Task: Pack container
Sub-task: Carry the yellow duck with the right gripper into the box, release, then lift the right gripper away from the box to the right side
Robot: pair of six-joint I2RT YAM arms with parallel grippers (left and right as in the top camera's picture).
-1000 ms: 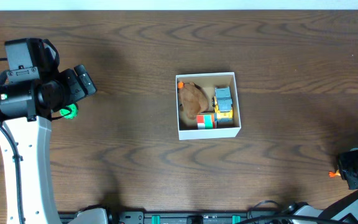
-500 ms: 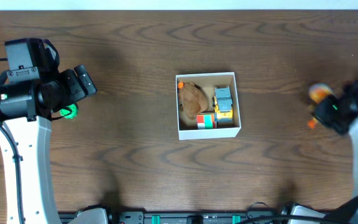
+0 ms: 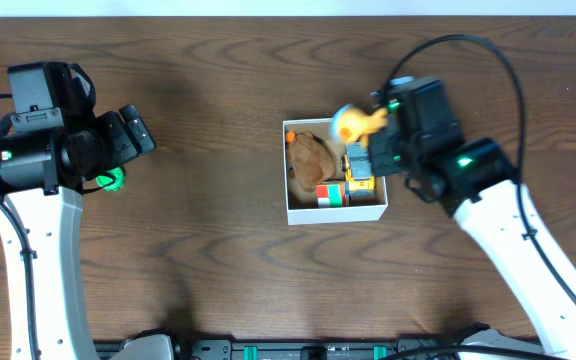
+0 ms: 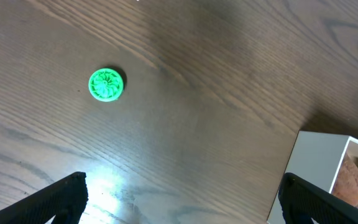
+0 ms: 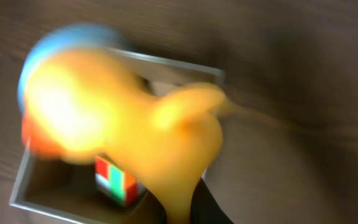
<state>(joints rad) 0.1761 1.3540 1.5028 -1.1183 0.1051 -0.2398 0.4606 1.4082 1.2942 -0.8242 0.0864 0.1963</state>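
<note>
The container [image 3: 334, 213] is a small white-walled box at mid-table. It holds a brown toy [image 3: 311, 160], a yellow and blue truck [image 3: 360, 165] and a red-green cube [image 3: 331, 195]. My right gripper [image 3: 378, 128] is shut on a yellow duck with a blue cap [image 3: 352, 123], held above the box's far right corner. In the right wrist view the blurred duck [image 5: 123, 124] fills the frame over the box rim [image 5: 166, 62] and the cube [image 5: 118, 180]. My left gripper [image 3: 133, 135] is open and empty at the far left, also shown in its wrist view [image 4: 182, 208].
A small green disc [image 3: 114, 180] lies on the dark wood table by the left arm, and shows in the left wrist view [image 4: 106, 84]. The box's corner [image 4: 316, 168] shows at that view's right edge.
My right arm has swung from the table's lower right corner up and left to above the container, carrying the duck. The left arm has not moved.
</note>
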